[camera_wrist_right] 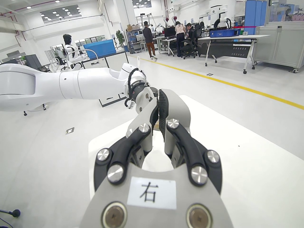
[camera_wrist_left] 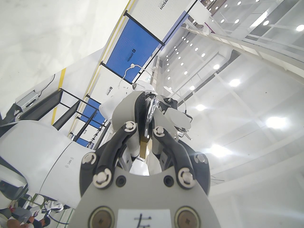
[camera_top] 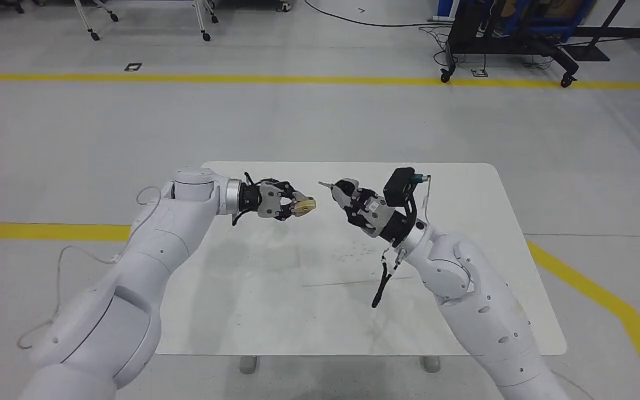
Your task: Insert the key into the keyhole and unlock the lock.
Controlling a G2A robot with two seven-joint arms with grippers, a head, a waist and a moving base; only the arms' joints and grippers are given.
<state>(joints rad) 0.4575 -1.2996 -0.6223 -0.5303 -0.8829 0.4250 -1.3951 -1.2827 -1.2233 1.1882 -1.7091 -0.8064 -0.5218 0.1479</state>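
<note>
So, both hands hang above the desk [camera_top: 470,200], facing each other near its far edge. The left hand [camera_top: 295,205] is clamped on the brass lock [camera_top: 306,206], which pokes out the front. The right hand [camera_top: 338,188] is pinched shut on the key [camera_top: 325,184], tip aimed at the lock. Small gap between the 2, so the key's not touching the lock yet.

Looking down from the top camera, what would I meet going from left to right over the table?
left gripper → brass lock held in it → key → right gripper holding the key
</note>
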